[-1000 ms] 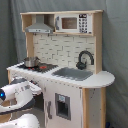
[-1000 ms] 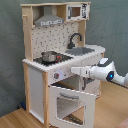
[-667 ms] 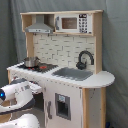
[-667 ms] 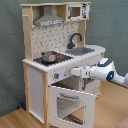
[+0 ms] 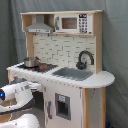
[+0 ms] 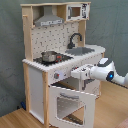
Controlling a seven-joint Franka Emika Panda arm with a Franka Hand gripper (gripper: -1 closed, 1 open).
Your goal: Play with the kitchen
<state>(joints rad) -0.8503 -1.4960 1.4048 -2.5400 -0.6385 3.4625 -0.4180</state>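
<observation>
White toy kitchen [image 6: 55,75] against a grey curtain [image 6: 112,25] — oven door [image 6: 69,102] hanging open.

Arm reaches for the front panel just above that door, gripper [image 6: 75,73] at the knobs [image 6: 56,75] — probably to turn one; how its fingers stand, I cannot tell.

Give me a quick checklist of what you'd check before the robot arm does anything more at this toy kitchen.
1. Oven door swung open: ok.
2. Gripper at the front panel, level with the knobs: ok.
3. Fingers open or shut: cannot tell.
4. Pot upright on the stovetop, clear of the arm: ok.
5. Sink and black faucet untouched, away from the arm: ok.
6. Contact between gripper and kitchen: cannot tell.
</observation>
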